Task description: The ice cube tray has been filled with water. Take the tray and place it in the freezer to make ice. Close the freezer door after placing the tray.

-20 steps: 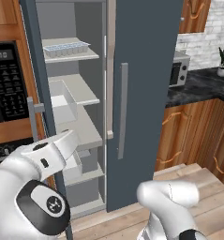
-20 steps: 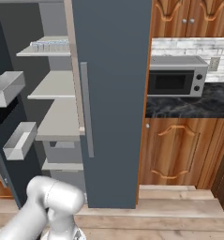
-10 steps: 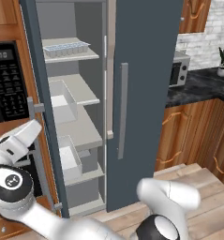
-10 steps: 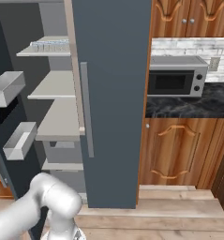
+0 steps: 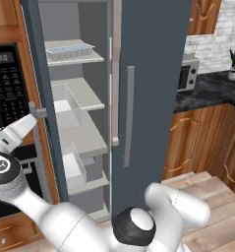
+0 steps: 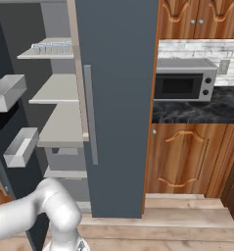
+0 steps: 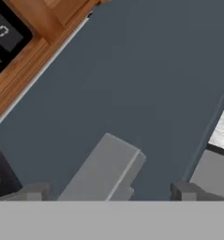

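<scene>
Wooden floor (image 6: 187, 230) below; freezer door (image 5: 38, 98) open, tool (image 7: 108, 192) spread wide at its handle (image 7: 101, 171)

the open pincer (image 7: 108, 192) faces the freezer door (image 7: 132, 84), whose handle (image 7: 101, 171) lies between its tips, wall oven (image 7: 5, 33) beyond the door's edge.

Arm now swung left, hand (image 7: 108, 192) at the freezer door (image 7: 132, 93) handle (image 7: 101, 171)
</scene>
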### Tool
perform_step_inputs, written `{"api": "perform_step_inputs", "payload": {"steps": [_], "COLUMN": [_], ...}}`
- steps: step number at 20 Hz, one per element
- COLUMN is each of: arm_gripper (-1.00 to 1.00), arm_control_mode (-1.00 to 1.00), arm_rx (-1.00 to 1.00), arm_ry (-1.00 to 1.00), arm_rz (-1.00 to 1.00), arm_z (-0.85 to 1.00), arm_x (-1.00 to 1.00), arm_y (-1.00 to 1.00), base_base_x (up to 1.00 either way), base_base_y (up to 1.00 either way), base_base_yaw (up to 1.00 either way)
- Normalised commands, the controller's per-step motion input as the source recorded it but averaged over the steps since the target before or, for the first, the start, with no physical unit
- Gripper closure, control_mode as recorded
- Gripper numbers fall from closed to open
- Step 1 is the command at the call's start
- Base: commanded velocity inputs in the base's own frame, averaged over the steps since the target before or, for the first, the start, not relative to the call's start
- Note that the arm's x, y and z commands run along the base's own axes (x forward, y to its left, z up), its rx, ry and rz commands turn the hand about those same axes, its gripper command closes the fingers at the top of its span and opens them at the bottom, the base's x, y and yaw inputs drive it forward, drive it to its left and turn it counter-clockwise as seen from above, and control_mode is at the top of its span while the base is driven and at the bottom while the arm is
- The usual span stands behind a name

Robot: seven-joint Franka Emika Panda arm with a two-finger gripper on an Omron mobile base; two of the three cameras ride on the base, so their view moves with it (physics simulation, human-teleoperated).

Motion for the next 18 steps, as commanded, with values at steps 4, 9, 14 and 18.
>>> {"api": "perform_step_inputs", "payload": {"steps": [4,9,14,18], "arm_gripper": [-1.0,-1.0,-1.0,-1.0], "arm_control_mode": [-1.0,-1.0,-1.0,-1.0], "arm_rx": [0.0,-0.01,0.0,0.0], "arm_ry": [-0.03,-0.05,-0.05,-0.07], "arm_rz": [-0.12,-0.11,-0.02,0.0], "arm_z": [-0.01,0.0,0.0,0.11], "arm_x": [0.51,0.15,0.0,0.0], "arm_y": [0.0,-0.45,-0.99,-1.0], "base_base_x": [0.0,0.0,0.0,0.0], "base_base_y": [0.0,0.0,0.0,0.0], "base_base_yaw": [0.0,0.0,0.0,0.0]}}
